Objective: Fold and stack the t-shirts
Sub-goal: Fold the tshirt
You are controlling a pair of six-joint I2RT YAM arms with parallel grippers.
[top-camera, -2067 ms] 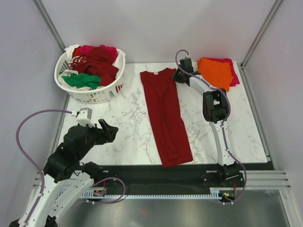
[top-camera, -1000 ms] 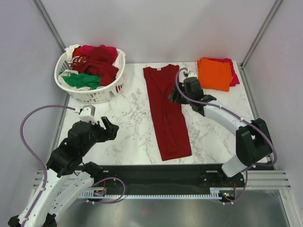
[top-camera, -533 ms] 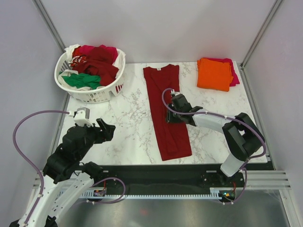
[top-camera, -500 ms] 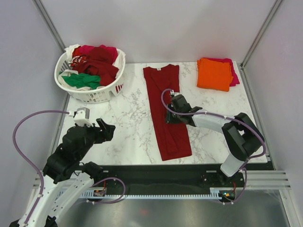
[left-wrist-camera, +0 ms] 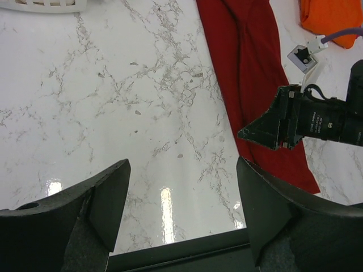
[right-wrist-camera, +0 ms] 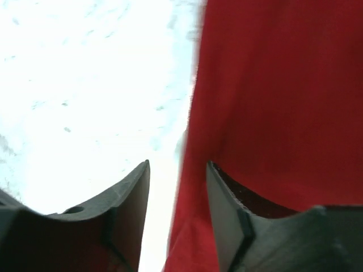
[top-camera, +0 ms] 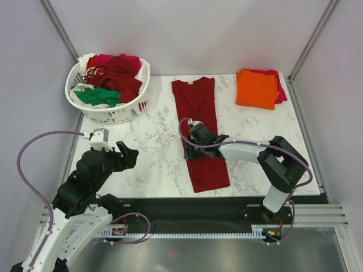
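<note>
Dark red t-shirt (top-camera: pixel 198 107) lies flat, the right gripper (right-wrist-camera: pixel 177 169) parted over its edge, the left gripper (left-wrist-camera: pixel 181 170) spread wide.

Top: high above near edge, looks down on whole bench (top-camera: pixel 159 158). Left wrist: mid-height, angled at bench, red shirt (left-wrist-camera: pixel 249 68). Right wrist: close on that shirt's edge.

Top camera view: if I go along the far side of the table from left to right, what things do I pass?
white basket → dark red t-shirt lying flat → folded orange t-shirt
</note>
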